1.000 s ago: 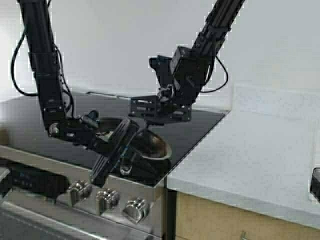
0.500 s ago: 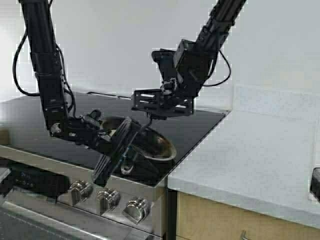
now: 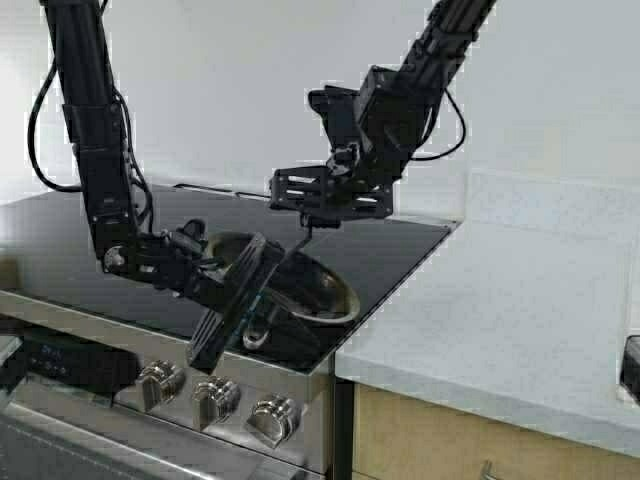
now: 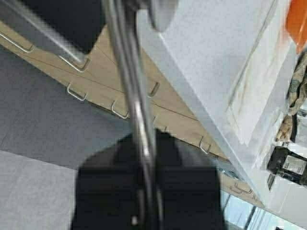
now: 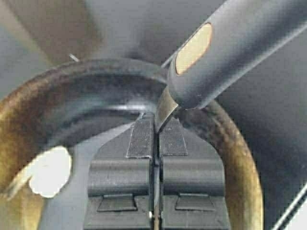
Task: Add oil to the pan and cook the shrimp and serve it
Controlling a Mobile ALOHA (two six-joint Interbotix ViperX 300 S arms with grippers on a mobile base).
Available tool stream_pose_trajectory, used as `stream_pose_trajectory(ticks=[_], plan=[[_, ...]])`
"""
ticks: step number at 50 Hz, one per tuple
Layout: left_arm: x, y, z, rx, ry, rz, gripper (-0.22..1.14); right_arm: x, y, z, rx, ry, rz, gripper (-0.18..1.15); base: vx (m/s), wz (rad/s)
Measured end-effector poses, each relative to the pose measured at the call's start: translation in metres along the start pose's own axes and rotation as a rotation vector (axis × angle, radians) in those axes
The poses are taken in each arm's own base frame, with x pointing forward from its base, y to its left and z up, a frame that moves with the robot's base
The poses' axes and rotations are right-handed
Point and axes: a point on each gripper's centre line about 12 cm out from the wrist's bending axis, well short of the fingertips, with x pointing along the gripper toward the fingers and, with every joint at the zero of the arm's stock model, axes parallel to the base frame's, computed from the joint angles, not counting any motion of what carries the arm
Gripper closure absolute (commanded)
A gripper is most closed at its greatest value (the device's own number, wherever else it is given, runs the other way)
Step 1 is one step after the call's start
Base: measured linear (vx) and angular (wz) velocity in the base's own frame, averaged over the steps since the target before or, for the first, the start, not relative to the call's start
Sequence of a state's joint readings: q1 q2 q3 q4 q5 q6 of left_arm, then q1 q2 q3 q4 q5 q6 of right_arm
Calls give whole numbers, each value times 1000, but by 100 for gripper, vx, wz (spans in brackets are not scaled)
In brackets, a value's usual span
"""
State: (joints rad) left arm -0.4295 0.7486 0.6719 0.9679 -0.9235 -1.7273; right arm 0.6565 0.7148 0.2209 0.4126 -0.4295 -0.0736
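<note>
**Left hand tilts pan, right hand pinches utensil above it**

High view: left hand (image 3: 232, 300), lower centre-left of the frame, is pinched on the pan (image 3: 322, 288) by its handle. The pan is tilted, its open side facing the right of the frame, over the front right corner of the black cooktop (image 3: 400, 250). Whether its low edge touches the glass, cannot tell.

Right hand (image 3: 306, 222) is at frame centre, just above the pan and pointing down at it. It is pressed together on a thin utensil (image 3: 299, 242) that hangs toward the pan rim.

Stove knobs (image 3: 215, 395) are along the lower left. The white worktop (image 3: 500, 320) fills the right side.

Left wrist view: the shiny pan handle (image 4: 136, 110) runs down the middle of the frame into the dark left hand (image 4: 146, 211) at the bottom. The worktop (image 4: 216, 62) is at upper right.

Right wrist view: the right hand (image 5: 154, 127) has its pads closed on a thin metal strip that joins the utensil's grey handle (image 5: 230, 43) at upper right. The pan (image 5: 240, 163) rings the frame behind, with a dark inside and a golden-looking rim.

A bright pale lump (image 5: 48, 172) sits at lower left against the pan wall. Cannot tell whether it is the shrimp or glare.
</note>
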Motion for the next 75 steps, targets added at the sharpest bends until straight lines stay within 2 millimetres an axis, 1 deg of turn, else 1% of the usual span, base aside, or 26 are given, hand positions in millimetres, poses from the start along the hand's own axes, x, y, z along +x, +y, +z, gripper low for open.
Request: stream_pose_trajectory(ticks=[5, 25, 35, 45, 57, 62, 71, 75], plan=[[0, 0, 0, 2, 0, 0, 89, 0, 1, 2, -1, -1, 1, 88, 0, 0], [1, 0, -1, 10, 4, 0, 89, -3, 7, 22, -41, -30, 17, 88, 0, 0], [1, -1, -1, 12, 4, -1, 89, -3, 5, 23, -56, -26, 15, 88, 0, 0], [1, -1, -1, 12, 4, -1, 89, -2, -2, 24, -62, -14, 3, 88, 0, 0], [1, -1, -1, 12, 4, -1, 89, -8, -8, 46, -88, -45, -3, 88, 0, 0], [1, -1, -1, 11, 3, -1, 89, -7, -10, 48, -83, -44, -7, 88, 0, 0], [2, -1, -1, 14, 6, -1, 89, -8, -7, 47, -87, -42, 0, 88, 0, 0], [3, 2, -1, 9, 7, -4, 89, -8, -7, 48, -92, -42, 0, 88, 0, 0]])
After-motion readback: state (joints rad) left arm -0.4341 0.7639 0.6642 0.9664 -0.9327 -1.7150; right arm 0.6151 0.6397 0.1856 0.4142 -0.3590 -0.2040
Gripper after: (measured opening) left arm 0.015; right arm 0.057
